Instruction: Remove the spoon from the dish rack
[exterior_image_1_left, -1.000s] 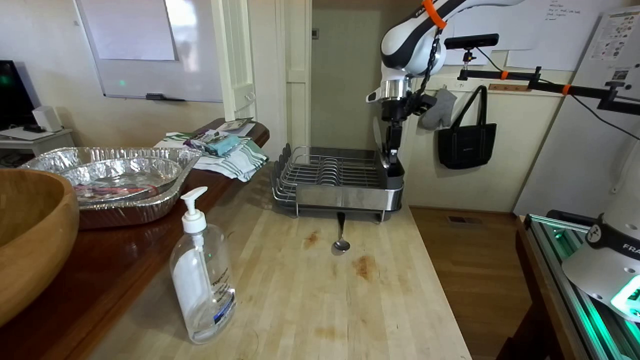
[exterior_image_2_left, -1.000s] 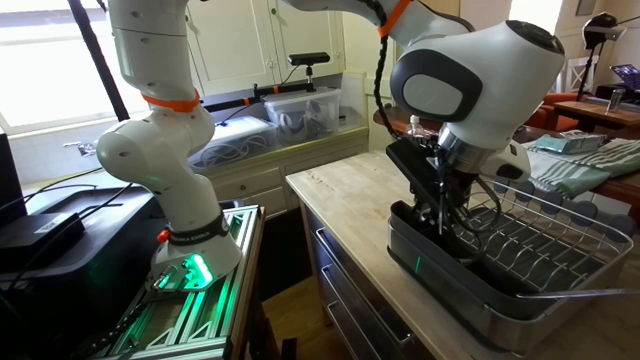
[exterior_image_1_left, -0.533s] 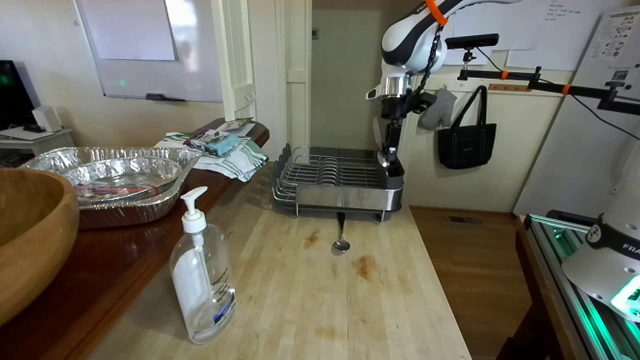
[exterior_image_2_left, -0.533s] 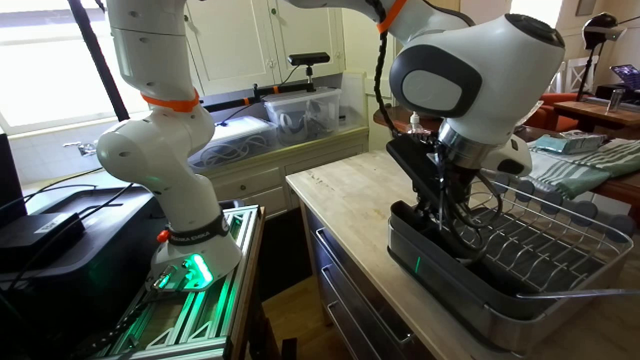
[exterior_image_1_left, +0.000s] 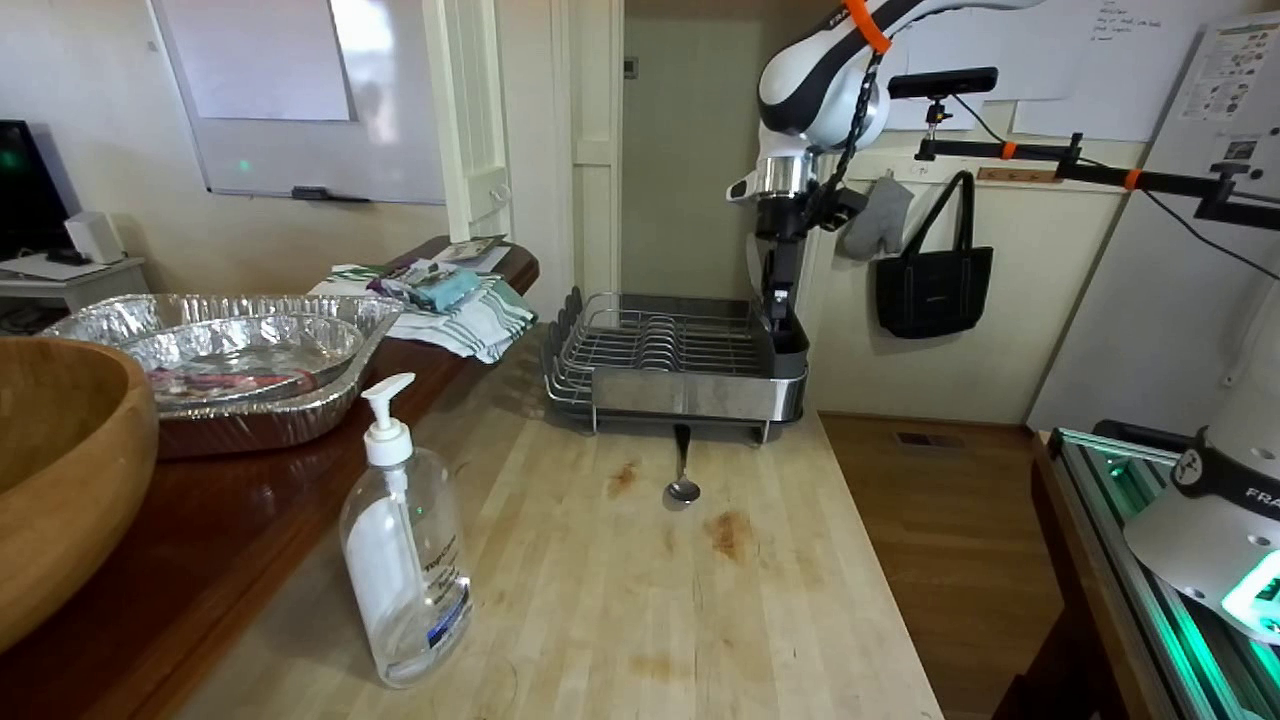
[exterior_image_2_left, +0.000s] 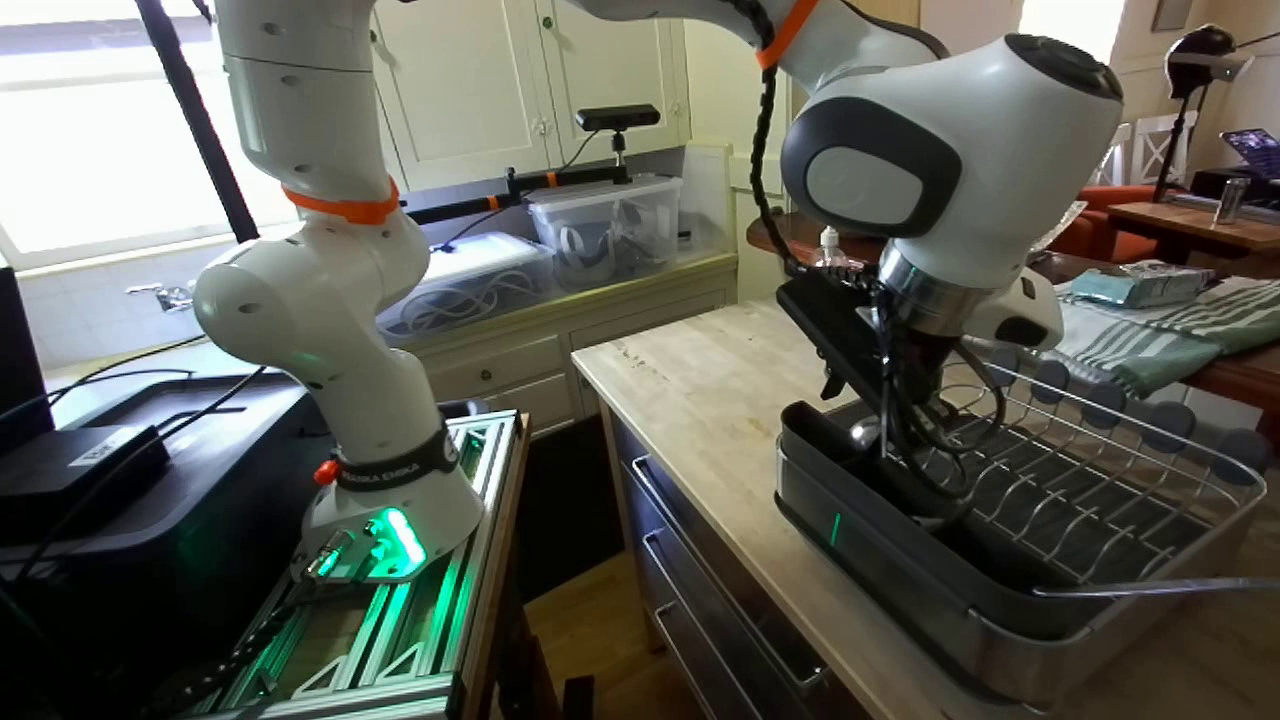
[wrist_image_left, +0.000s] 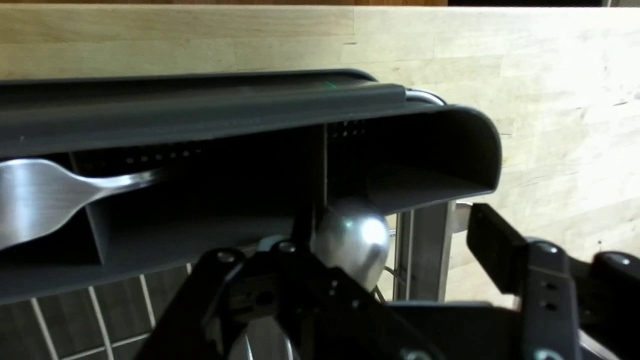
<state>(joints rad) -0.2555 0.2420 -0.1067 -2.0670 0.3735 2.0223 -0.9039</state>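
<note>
Gripper (wrist_image_left: 395, 234): fingers spread well apart, gripping nothing. Spoon (wrist_image_left: 356, 242): its bowl shows between the fingers in the wrist view, nearer the finger at the left of that view, which partly covers it; contact cannot be determined. Bowl polished silver, smooth, rounded, with one bright highlight; handle hidden. Dish rack (exterior_image_1_left: 690, 394): chrome wire, its dark grey utensil holder (wrist_image_left: 200, 240) near the fingertips. A dark-handled spoon (exterior_image_1_left: 683, 490) lies on the worktop (exterior_image_1_left: 600, 600), well apart from the gripper.
</note>
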